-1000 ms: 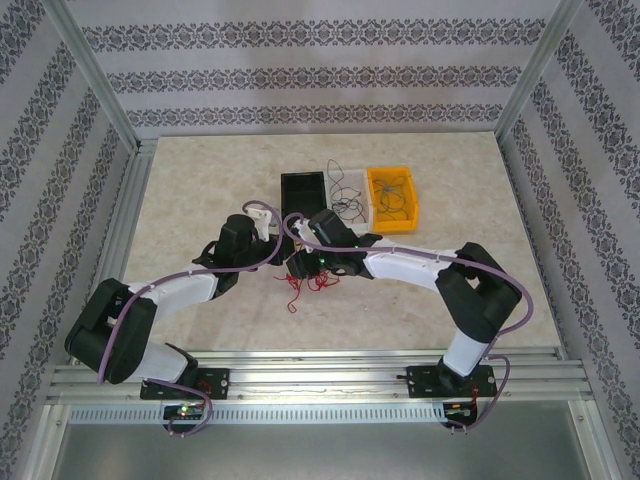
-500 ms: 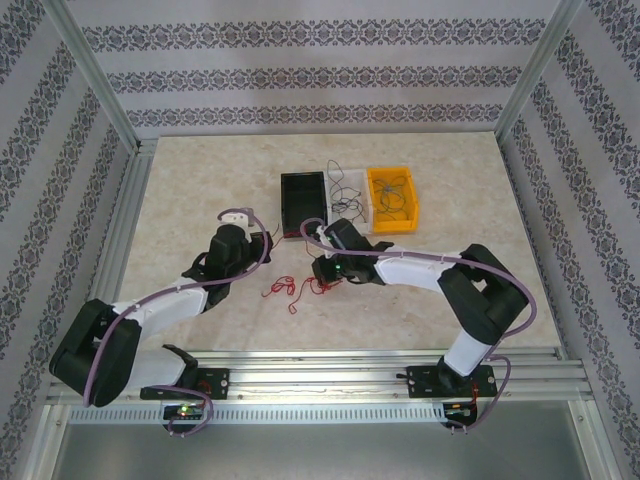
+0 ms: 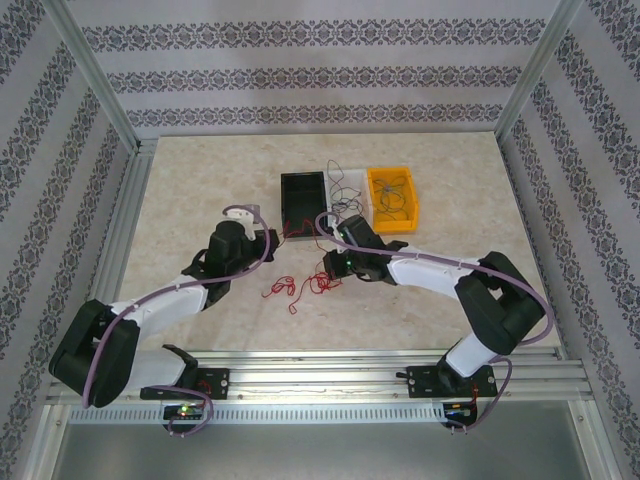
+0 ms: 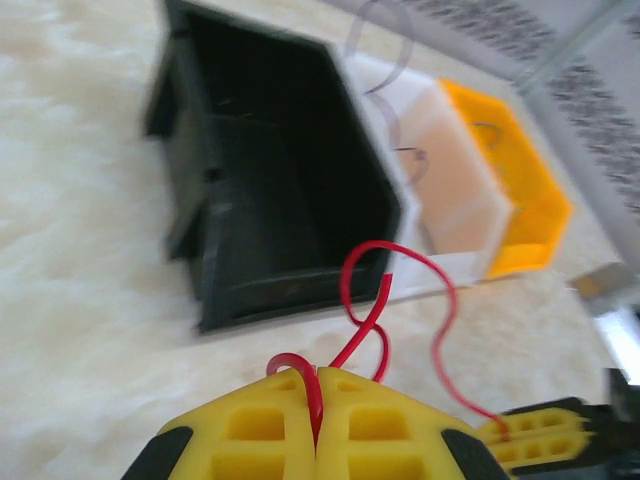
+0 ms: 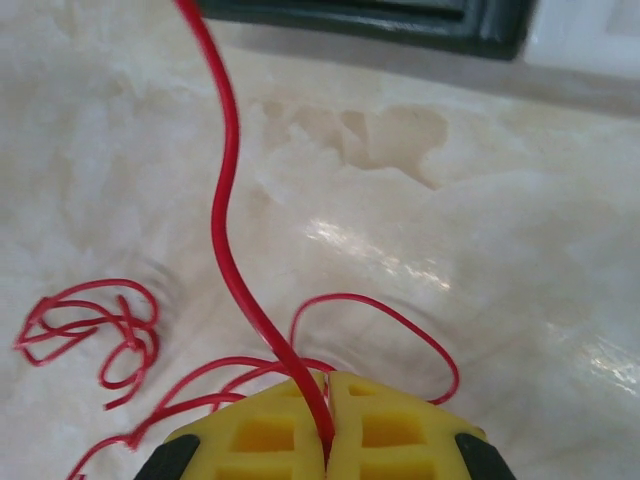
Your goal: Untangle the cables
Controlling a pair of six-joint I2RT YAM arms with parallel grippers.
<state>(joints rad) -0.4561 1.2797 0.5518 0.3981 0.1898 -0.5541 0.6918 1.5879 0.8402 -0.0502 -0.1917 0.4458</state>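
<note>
1. Cables, thin curly red wires (image 3: pixel 285 291), lie loose on the marble-patterned tabletop (image 3: pixel 200 190), nearest the arm bases and between both grippers.
2. Left gripper (image 4: pixel 317 385) and right gripper (image 5: pixel 328 405) are each clamped on one red strand (image 4: pixel 440 300), which runs left to right between them.
3. Beyond, a black plastic bin (image 4: pixel 215 270) stands close; open table lies to the left.

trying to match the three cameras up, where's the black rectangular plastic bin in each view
top external: black rectangular plastic bin sits upper centre of the picture, long side running away from the arms.
left wrist: centre-left and large, open top visible.
right wrist: a dark strip along the top edge.
shared landmark: the thin red cable, which runs toward the bin's near end in each view.
</note>
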